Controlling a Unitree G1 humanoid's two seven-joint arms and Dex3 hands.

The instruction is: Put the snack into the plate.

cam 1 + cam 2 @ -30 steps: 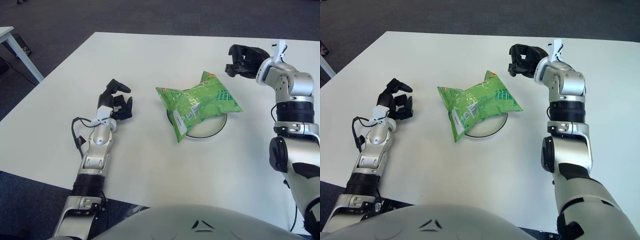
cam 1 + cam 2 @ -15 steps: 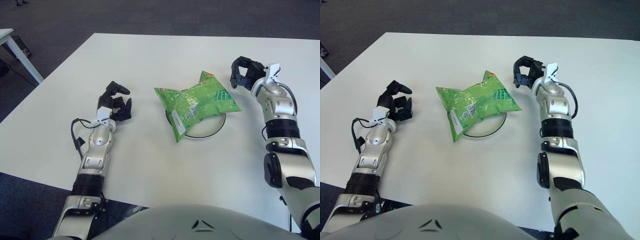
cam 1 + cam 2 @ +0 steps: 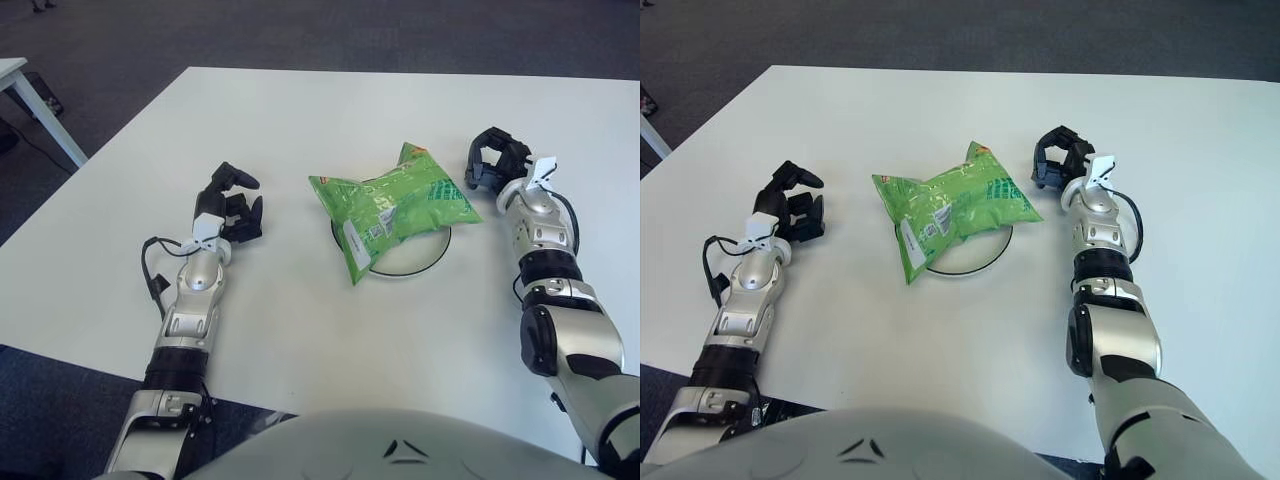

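We see bare worktop (image 3: 300,130) all around the snack bag (image 3: 390,205). The bag covers most of the plate (image 3: 410,262). Our right hand (image 3: 495,165) sits just beside the bag's right edge.

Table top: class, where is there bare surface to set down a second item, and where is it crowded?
Bare: the table behind the snack bag, and the near strip in front of the plate. Crowded: the middle row, where the left hand, the bag on the plate and the right hand line up.
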